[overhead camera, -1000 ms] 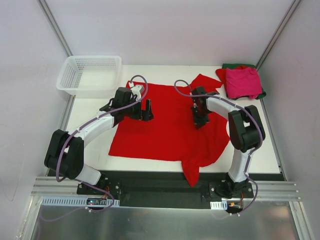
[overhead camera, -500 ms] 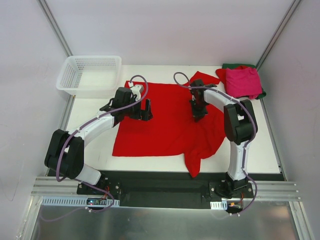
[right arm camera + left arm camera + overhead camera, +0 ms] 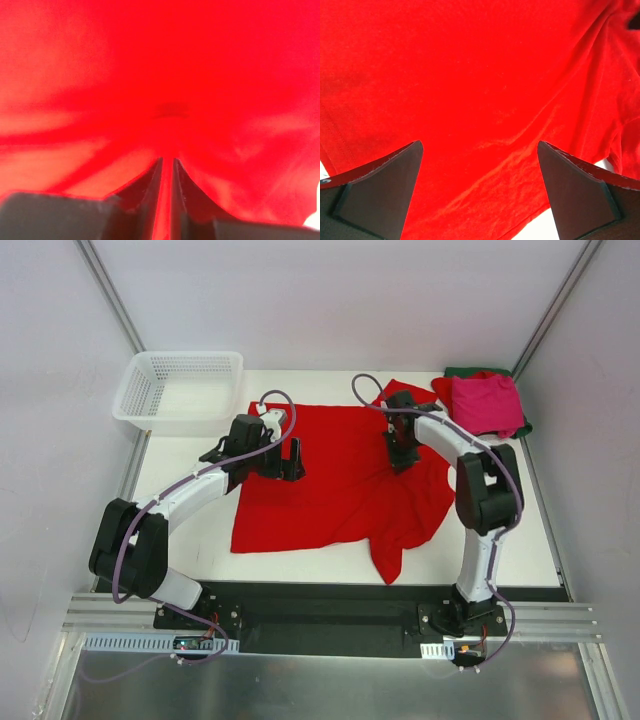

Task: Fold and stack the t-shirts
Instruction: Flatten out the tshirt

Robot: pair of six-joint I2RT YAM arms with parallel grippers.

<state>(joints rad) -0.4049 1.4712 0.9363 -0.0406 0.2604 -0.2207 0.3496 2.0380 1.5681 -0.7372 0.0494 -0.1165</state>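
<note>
Pale walls close in the white surface (image 3: 190, 520) on three sides, with slanted metal posts at the two far corners. The arm bases sit on a dark strip along the near edge.

Far left corner: white mesh basket (image 3: 140, 390), upright, nothing visible inside.

Far right corner: folded magenta-pink t-shirt (image 3: 485, 405) lying on a dark green t-shirt (image 3: 468, 371) (only the green edges show beneath it).

Centre: bright red t-shirt (image 3: 330, 490), spread mostly flat.
- Long axis runs left to right across the surface.
- The straight stitched hem edge faces left, toward the basket side.
- One sleeve points to the far right and almost meets the stack. The other trails toward the near edge.
- Neck end therefore lies to the right (collar itself not distinguishable).
- Cloth is smooth on the left half. The right half is wrinkled, with creases running in toward the right arm's tool.

Left pincer (image 3: 479, 145): jaws spread wide, holding nothing, poised over the left-centre of the red shirt. The tips do not touch the cloth.

Right pincer (image 3: 167, 162): fingers nearly together, with nothing caught between them. Seen from overhead, it is down on the shirt's far right portion, near the far sleeve.
</note>
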